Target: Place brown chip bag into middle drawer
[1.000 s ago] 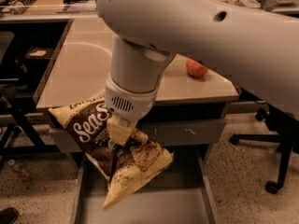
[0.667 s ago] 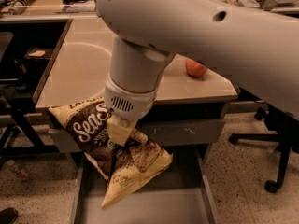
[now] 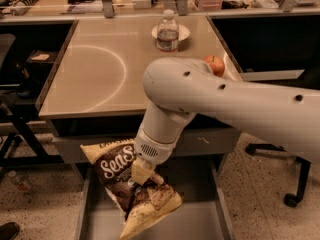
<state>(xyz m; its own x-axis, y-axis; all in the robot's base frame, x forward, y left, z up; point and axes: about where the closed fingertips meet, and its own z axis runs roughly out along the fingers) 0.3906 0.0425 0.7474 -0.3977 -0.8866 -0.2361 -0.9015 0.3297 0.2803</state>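
My gripper [image 3: 142, 176] hangs from the big white arm in front of the desk and is shut on the brown chip bag [image 3: 116, 167]. The bag has a dark brown middle with white "Sea S" script and pale yellow ends. It hangs tilted in the air, its lower yellow end [image 3: 145, 216] pointing down over the open middle drawer [image 3: 202, 223]. The drawer is wide and grey, with thin side walls, pulled out under the desk front. The bag covers part of the drawer floor.
A beige desk [image 3: 105, 69] carries a water bottle [image 3: 168, 30], a white plate [image 3: 183, 32] and a red apple [image 3: 215, 64]. A shut grey drawer front [image 3: 210, 140] sits above the open drawer. A chair base [image 3: 290, 198] stands right, black furniture [image 3: 20, 84] left.
The arm and the bag sit lower in the picture than before, and the desk top with the bottle and plate now shows. The bag stays gripped over the drawer.
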